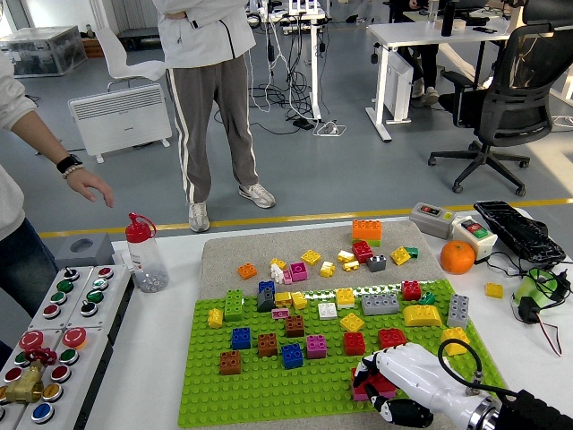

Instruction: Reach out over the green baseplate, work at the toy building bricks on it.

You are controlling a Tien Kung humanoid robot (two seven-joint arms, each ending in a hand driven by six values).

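Right hand [387, 387] curled down tight around a red-and-pink brick [366, 383] at about 5 o'clock on the green baseplate [269, 385], with loose bricks [295, 336] dotted over the rest of it and a person's open hand [89, 185] hovering at 10 o'clock.
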